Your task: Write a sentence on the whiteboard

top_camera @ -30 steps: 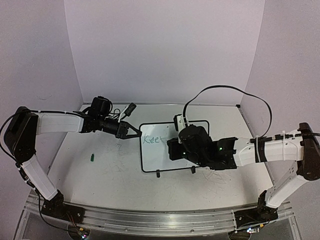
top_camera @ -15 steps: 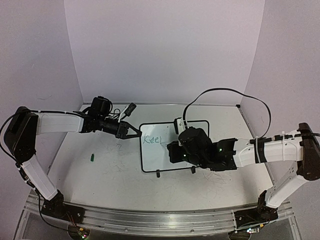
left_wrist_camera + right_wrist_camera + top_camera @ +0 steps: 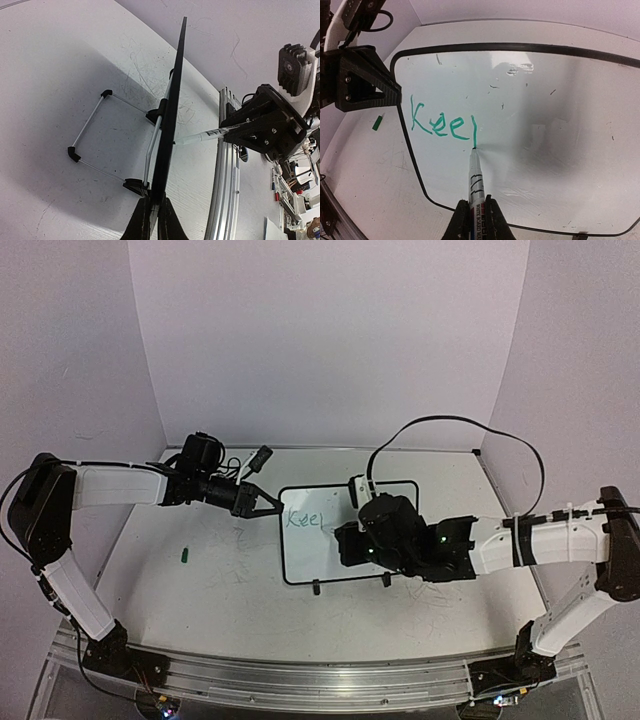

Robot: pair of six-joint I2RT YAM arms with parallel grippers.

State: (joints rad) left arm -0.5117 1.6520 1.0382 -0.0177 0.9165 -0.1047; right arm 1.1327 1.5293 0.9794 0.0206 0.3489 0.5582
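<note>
From above, the sentence (image 3: 303, 521) on the mid-table whiteboard (image 3: 310, 562) now reads "Keel", one stroke more than a second ago; in the left wrist view the left gripper (image 3: 152, 222) clamps its left edge; in the right wrist view the right gripper (image 3: 476, 220) grips the marker (image 3: 475, 175), tip touching, with most words judged unwritten.
</note>
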